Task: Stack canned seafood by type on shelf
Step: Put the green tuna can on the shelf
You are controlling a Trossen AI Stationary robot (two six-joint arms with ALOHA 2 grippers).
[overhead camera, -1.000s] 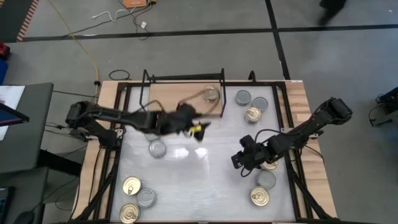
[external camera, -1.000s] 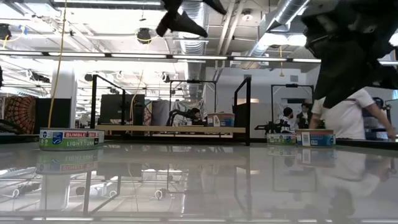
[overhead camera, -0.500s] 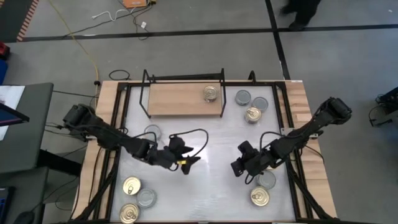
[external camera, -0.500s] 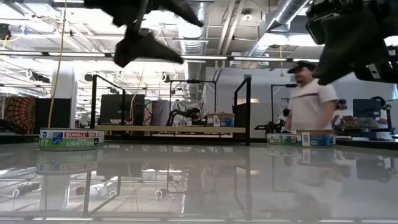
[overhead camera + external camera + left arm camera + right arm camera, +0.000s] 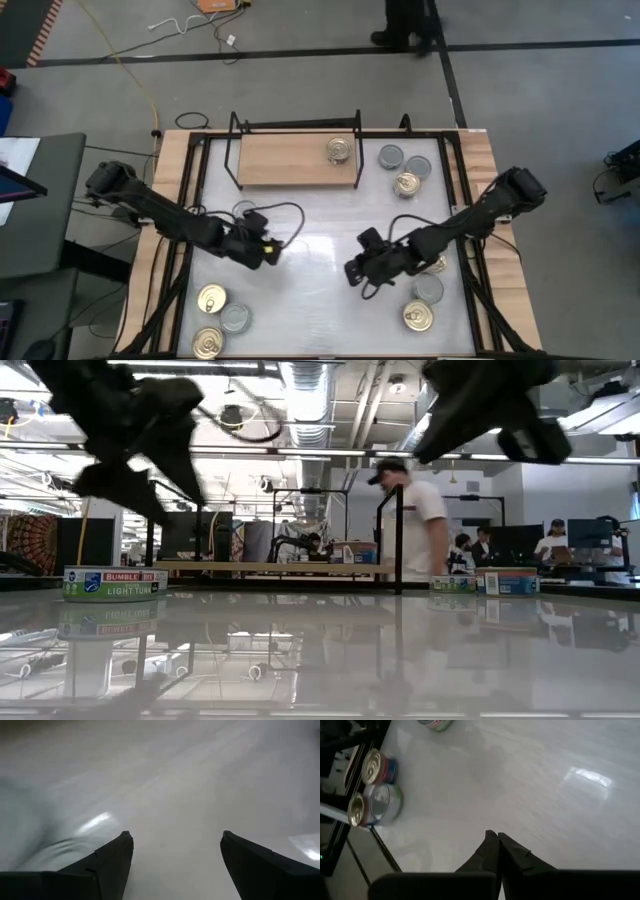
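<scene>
Cans (image 5: 213, 298) waiting just beside left end effector (image 5: 268, 251), fingers apart, nothing held; right end effector (image 5: 352, 272) pinched together, empty; one gold can (image 5: 340, 150) on shelf (image 5: 285, 160) far ahead; best: shift sideways over a can, lower, squeeze gently.

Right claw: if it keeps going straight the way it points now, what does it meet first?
Nothing close. The right claw, shut and empty, points over bare white tabletop. The three cans sit off to one side; depth is uncertain.
</scene>
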